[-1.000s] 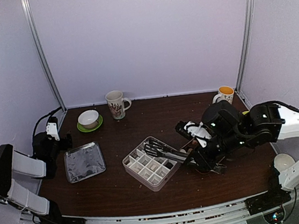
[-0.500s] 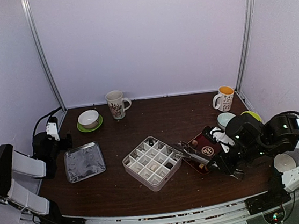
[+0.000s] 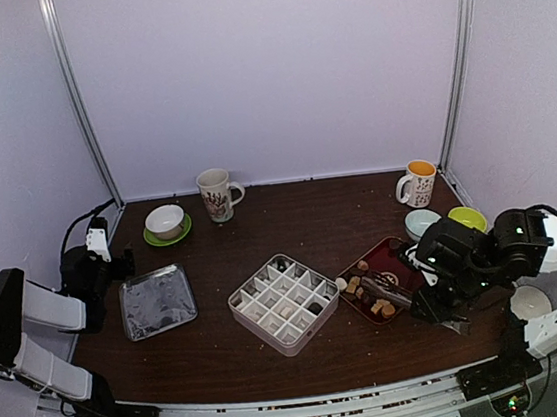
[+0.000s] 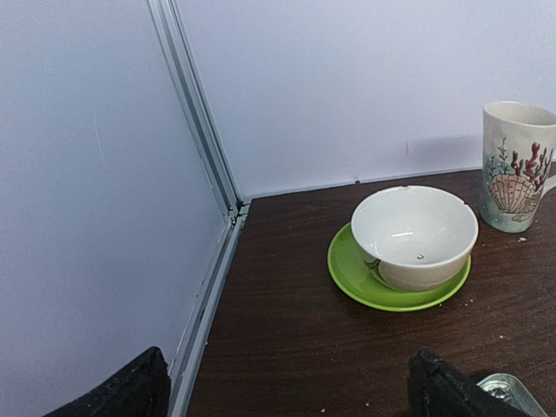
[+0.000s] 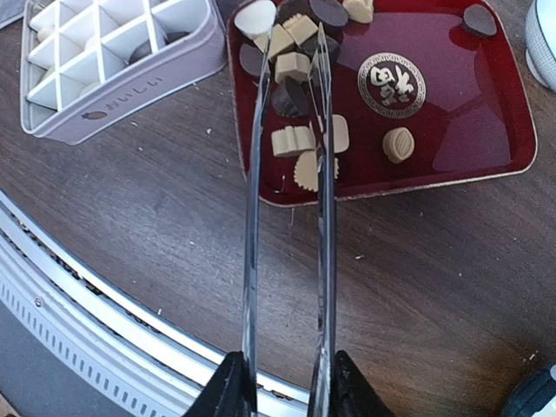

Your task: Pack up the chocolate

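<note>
Chocolate (image 5: 293,139) in dark brown, tan and white lies on a glossy red tray (image 5: 460,130), also seen from above (image 3: 392,254). My right gripper (image 5: 282,382) is shut on long metal tongs (image 5: 323,174). The tongs' tips are spread apart above the pieces at the tray's left end. The white divided box (image 3: 285,301) sits left of the tray and holds a few pieces. Far from both, my left gripper (image 4: 291,391) is open and holds nothing, at the table's back-left corner (image 3: 103,254).
A metal tray (image 3: 156,301) lies left of the box. A white bowl on a green saucer (image 4: 408,239) and a shell mug (image 4: 517,165) stand at the back left. A yellow-lined mug (image 3: 419,182), a pale bowl (image 3: 421,222) and a green bowl (image 3: 468,217) crowd the back right.
My right arm has pulled back to the right, carrying the tongs from over the divided box to over the red tray. The left arm has not moved.
</note>
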You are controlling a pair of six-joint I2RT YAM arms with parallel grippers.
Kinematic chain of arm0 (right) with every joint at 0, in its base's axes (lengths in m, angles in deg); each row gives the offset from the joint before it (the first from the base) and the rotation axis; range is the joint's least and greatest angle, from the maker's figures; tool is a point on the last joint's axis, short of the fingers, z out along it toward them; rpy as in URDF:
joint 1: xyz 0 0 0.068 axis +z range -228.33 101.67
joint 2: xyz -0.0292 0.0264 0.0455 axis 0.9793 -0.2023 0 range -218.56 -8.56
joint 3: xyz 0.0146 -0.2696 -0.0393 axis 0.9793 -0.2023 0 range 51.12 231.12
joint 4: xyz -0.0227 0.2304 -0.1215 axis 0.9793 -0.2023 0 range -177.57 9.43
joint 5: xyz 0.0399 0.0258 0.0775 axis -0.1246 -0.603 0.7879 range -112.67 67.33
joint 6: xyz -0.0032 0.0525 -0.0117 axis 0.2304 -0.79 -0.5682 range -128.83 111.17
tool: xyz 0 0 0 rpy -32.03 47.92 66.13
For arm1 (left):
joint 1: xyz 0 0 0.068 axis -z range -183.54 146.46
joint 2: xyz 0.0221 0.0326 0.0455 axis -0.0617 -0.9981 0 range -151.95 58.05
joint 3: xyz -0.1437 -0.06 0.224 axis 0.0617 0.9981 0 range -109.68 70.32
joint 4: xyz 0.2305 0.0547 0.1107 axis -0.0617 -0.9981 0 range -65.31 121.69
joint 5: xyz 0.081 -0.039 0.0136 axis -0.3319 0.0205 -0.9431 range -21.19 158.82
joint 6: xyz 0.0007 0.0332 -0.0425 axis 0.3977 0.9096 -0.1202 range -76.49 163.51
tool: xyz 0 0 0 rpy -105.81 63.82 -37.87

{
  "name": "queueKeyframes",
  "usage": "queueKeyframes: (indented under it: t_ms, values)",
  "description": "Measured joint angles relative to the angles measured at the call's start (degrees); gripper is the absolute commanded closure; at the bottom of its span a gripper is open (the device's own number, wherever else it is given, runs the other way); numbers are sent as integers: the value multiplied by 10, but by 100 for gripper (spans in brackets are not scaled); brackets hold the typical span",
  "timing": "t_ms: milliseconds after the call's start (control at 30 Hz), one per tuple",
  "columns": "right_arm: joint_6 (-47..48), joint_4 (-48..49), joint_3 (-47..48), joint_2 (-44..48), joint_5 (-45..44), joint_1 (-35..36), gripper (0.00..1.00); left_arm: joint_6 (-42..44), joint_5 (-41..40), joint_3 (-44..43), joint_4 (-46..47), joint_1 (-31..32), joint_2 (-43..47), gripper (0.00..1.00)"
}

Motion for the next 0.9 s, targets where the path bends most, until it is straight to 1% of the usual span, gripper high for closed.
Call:
queueKeyframes:
  t_ms: [367,567,900]
  values:
    - [17,-24,6,-59,24,-9,65,0,0,0,0,0,0,2]
    - [25,-27,30,-90,24,-10,65,0,0,0,0,0,0,2]
    - [27,-28,41,-131,24,-23,65,1,21,0,1,0,0,2]
